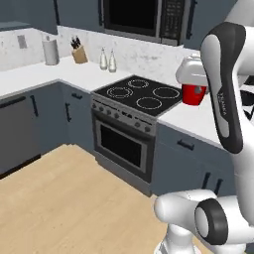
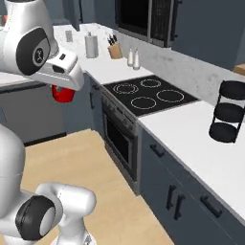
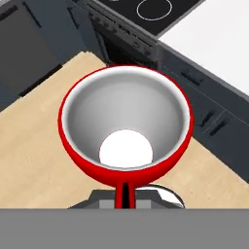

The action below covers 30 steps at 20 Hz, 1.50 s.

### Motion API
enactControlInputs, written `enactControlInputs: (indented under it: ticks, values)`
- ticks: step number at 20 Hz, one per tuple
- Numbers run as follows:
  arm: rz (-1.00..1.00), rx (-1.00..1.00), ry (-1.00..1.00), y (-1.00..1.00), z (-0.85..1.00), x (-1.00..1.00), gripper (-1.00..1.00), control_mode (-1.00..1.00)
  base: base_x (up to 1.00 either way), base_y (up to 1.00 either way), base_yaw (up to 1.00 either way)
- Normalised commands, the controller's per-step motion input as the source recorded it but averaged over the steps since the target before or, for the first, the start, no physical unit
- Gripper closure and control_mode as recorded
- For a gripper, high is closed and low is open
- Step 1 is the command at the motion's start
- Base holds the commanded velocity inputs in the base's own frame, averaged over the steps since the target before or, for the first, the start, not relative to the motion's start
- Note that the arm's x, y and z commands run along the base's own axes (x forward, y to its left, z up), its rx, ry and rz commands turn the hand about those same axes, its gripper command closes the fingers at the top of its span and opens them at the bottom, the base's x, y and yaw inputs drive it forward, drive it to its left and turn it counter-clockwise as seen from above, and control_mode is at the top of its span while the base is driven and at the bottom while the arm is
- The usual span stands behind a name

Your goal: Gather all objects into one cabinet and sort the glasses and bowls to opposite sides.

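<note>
My gripper (image 3: 125,190) is shut on the handle of a glossy red mug (image 3: 125,121), one of the glasses, whose grey inside is empty. I hold it in the air above the wooden floor in front of the oven. In the left base view the red mug (image 1: 193,94) hangs under the white hand, in front of the counter to the right of the stove. From the right side the mug (image 2: 63,94) hangs below the hand. A dark blue-grey wall cabinet (image 1: 213,22) (image 2: 208,28) with a black bar handle is mounted right of the microwave, door closed. The bowls are out of view.
A black stove (image 1: 139,94) with an oven below sits under a microwave (image 1: 144,17). A paper towel roll (image 1: 50,51), a knife block (image 1: 78,53) and two bottles (image 1: 107,59) line the back counter. A black three-tier rack (image 2: 228,112) stands on the white counter (image 2: 191,139).
</note>
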Motion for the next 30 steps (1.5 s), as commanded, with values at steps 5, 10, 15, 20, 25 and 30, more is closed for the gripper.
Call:
enactControlInputs:
  ticks: [5,10,15,20,25,30]
  values:
    - [0.0,0.0,0.0,0.0,0.0,0.0,1.0,1.0,0.03,0.22,0.79]
    - [0.0,0.0,0.0,0.0,0.0,0.0,1.0,1.0,0.23,0.26,0.67]
    - [0.0,0.0,0.0,0.0,0.0,0.0,1.0,1.0,1.0,-0.27,0.35]
    - [0.0,0.0,0.0,0.0,0.0,0.0,1.0,1.0,1.0,-0.14,0.16]
    - [0.0,0.0,0.0,0.0,0.0,0.0,1.0,1.0,1.0,-0.09,0.17]
    - [0.0,0.0,0.0,0.0,0.0,0.0,1.0,1.0,1.0,-0.74,0.32]
